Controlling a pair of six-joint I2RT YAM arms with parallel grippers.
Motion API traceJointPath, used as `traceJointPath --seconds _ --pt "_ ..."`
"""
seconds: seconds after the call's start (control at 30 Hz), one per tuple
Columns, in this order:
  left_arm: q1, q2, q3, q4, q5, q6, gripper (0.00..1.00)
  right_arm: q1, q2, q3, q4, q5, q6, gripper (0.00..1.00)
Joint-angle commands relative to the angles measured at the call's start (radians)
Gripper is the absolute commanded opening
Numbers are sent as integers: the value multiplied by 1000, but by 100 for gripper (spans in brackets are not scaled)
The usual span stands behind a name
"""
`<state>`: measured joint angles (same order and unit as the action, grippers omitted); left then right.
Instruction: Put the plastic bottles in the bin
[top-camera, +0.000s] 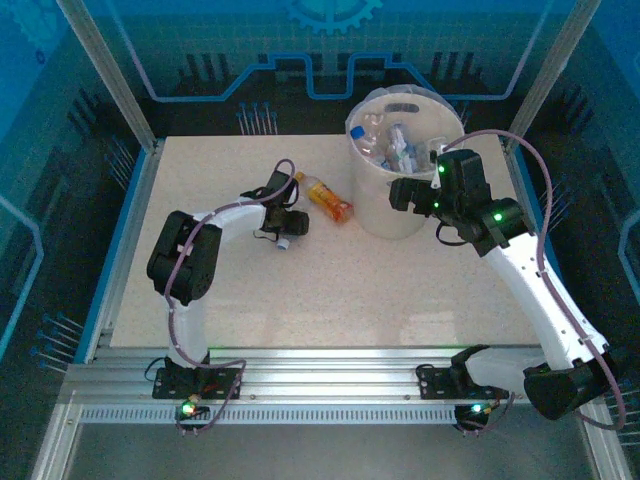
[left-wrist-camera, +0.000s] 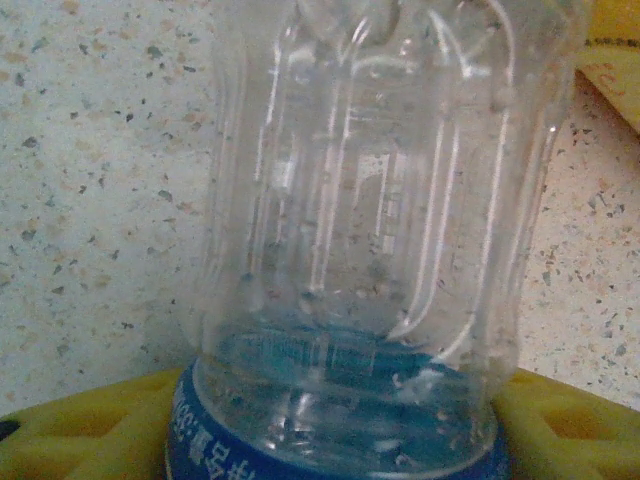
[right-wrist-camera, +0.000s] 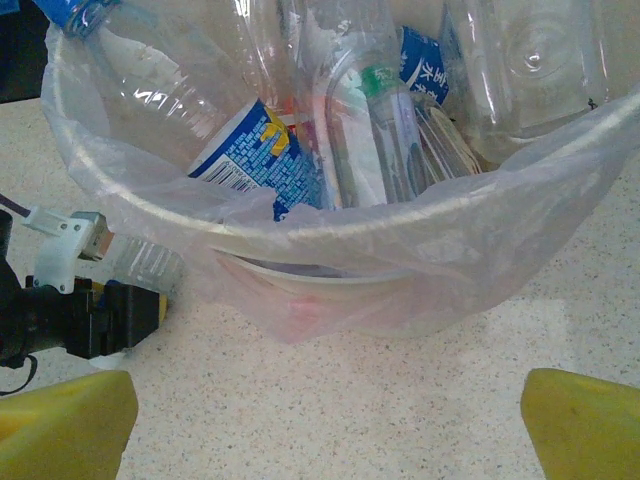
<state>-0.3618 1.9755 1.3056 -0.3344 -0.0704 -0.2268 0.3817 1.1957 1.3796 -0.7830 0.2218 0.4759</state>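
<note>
Now stands at the pick-up step for one of two bottles not yet binned. Finds the left yellow fingers (left-wrist-camera: 80, 435) on either side of a clear ribbed plastic bottle with a blue label (left-wrist-camera: 360, 250), low in the left wrist frame, at the label end. Has these fingers already pinching the bottle.

Places that bottle left of centre in the overhead frame, lying on the pale speckled desk (top-camera: 300, 300). Sets an orange-labelled plastic bottle (top-camera: 328, 198) just beside it toward the upper right, also lying down. Puts the large round translucent whitish bin (top-camera: 375, 212) right of centre toward the top, lined with a thin plastic bag (right-wrist-camera: 420, 280) and holding several more plastic bottles (right-wrist-camera: 380, 130).

Shows the right yellow fingers (right-wrist-camera: 575, 420) spread wide with nothing between them, high and close to the bin's rim.

Calls next, probably, for a lift of the clear bottle off the desk. Needs after that a handover to the right gripper and a release above the pile. Warns of a slippery, crushable body, and of the right arm crowding the bin's near side.
</note>
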Motion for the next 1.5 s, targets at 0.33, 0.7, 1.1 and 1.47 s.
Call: traceJointPath --seconds 0.33,0.7,1.1,1.47 --pt "10 -183 -157 68 23 -41 44 13 -22 -10 39 -56 22 100" --pt "3 -544 -409 267 121 -113 40 14 -27 -26 98 -189 41 100" --pt "-44 -831 -604 595 314 -181 38 34 23 -63 282 -452 113 100" --pt "-101 -823 -650 888 428 -302 38 170 143 11 381 -529 88 100"
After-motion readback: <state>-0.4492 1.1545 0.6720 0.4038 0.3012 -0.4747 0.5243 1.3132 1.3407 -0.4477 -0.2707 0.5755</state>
